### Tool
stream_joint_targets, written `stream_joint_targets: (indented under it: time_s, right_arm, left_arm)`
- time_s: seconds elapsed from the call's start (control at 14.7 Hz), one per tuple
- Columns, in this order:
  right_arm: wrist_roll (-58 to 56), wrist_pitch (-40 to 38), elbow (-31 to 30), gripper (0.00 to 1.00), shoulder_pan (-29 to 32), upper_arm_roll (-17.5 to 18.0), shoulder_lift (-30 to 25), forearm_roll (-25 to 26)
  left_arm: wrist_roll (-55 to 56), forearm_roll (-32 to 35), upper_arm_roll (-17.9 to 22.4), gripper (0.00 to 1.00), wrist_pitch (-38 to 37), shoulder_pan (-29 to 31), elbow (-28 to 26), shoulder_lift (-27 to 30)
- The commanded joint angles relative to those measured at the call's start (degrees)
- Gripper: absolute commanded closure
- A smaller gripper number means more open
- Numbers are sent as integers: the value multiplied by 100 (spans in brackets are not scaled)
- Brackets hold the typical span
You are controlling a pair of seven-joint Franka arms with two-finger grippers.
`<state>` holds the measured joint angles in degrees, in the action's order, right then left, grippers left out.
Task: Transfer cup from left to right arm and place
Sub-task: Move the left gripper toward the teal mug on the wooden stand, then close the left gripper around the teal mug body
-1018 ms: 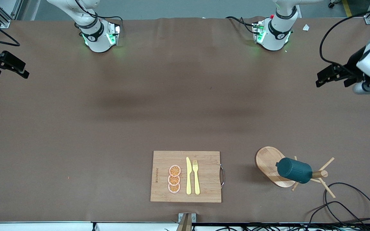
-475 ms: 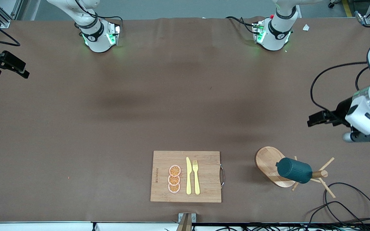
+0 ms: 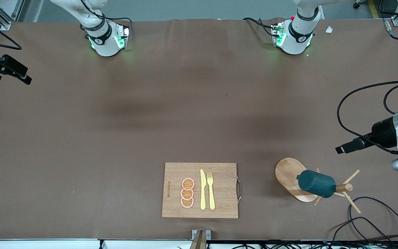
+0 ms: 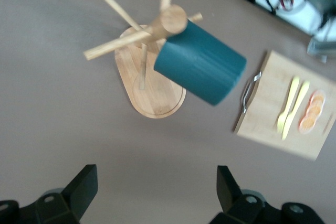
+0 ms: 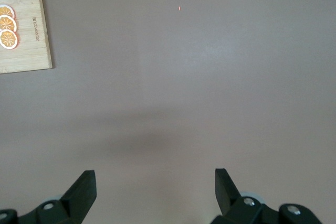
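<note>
The dark teal cup hangs tilted on a peg of the wooden peg stand, near the left arm's end of the table. It also shows in the left wrist view, mouth over the peg, its inside and handle hidden. My left gripper is open and empty, in the air over bare table beside the stand; its fingers frame empty table. My right gripper is open and empty at the right arm's end, waiting over bare table.
A wooden cutting board with three orange slices, a yellow knife and fork lies near the front camera. Black cables loop near the stand's front side. The stand's pegs stick out sideways.
My left gripper has swung along the left arm's end of the table to a spot close beside the peg stand. The cup, the stand and the right arm have not moved.
</note>
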<state>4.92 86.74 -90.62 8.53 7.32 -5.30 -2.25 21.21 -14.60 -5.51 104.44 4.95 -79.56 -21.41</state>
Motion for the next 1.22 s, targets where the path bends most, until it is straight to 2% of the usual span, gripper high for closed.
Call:
stream_joint_targets:
  time_s: [0.0,0.27,0.48,0.61,0.88,1.15]
  right_arm:
    - [-27,-34,-26,0,61,42,-50,-39]
    - [-27,-34,-26,0,61,33,-50,-39]
    - [-27,-43,-26,0,61,33,-50,-39]
    - [-27,-43,-26,0,69,33,-50,-39]
    - [-27,-43,-26,0,61,42,-50,-39]
    - [-27,-43,-26,0,61,33,-50,-39]
  left_arm:
    - [830,-86,41,0,242,-47,134,-178]
    - [2654,-139,23,0,743,-152,143,-503]
    - [3598,-157,-20,0,1164,-187,152,-723]
    - [4029,-392,-38,0,1639,-196,152,-847]
    - [4662,-779,-65,0,1869,-205,160,-1031]
    - [4734,-1026,-65,0,2114,-214,160,-1181]
